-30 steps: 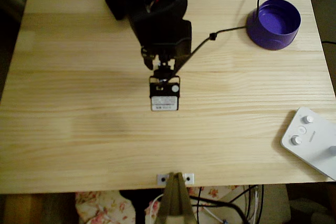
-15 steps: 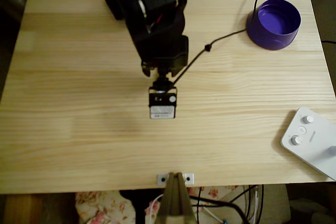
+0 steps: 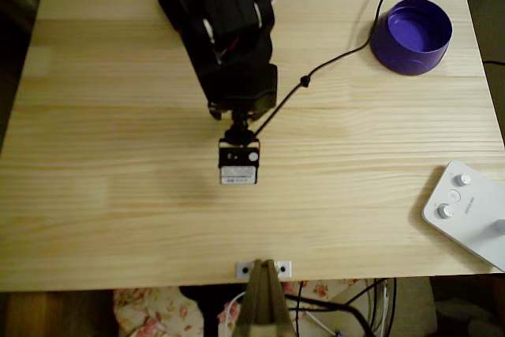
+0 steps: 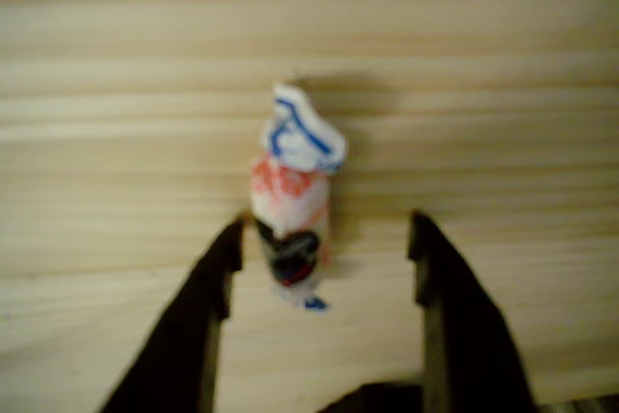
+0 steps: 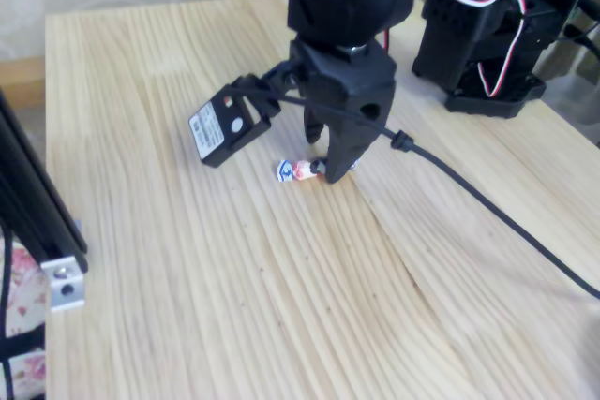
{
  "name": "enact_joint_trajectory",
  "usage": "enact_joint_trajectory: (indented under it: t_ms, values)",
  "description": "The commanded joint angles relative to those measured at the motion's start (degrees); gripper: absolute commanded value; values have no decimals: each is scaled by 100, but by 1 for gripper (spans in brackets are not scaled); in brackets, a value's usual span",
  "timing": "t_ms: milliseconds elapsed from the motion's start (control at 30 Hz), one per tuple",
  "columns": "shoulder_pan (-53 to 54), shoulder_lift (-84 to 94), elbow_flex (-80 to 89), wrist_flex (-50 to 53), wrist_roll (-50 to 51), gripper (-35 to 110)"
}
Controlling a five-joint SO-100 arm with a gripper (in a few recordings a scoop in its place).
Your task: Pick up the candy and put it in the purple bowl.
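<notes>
The candy [image 4: 290, 210] lay flat on the wooden table [image 4: 503, 65], and in the wrist view its long axis ran from 12 to 6 o'clock, with a blue-marked twisted end at the top and a dark patch at the bottom. The claw [image 4: 324, 239] stood open at a moderate width, holding nothing, one finger to each side of the sweet. The candy was not centred: it sat hard against the left finger [image 4: 218, 278], touching or nearly so, with clear wood between it and the right finger [image 4: 430, 278]. The axis ran along the fingers, so a closing stroke would probably meet the wrapper across its narrow width. In the fixed view the claw [image 5: 326, 164] was down at table level with the candy [image 5: 298, 170] at its tips. The purple bowl [image 3: 412, 35] sat well apart, toward 2 o'clock from the arm in the overhead view, and looked empty.
</notes>
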Motion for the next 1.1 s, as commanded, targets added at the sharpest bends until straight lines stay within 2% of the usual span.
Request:
enact_joint_trajectory:
  t_ms: [0, 133, 467, 700, 1067]
  values:
    - [35, 9, -316, -70, 62, 23]
    - [44, -18, -387, -35, 53, 11]
    - [0, 0, -457, 26, 88, -1]
    - [53, 237, -457, 132, 97, -1]
    - [88, 1740, -466, 554, -18, -1]
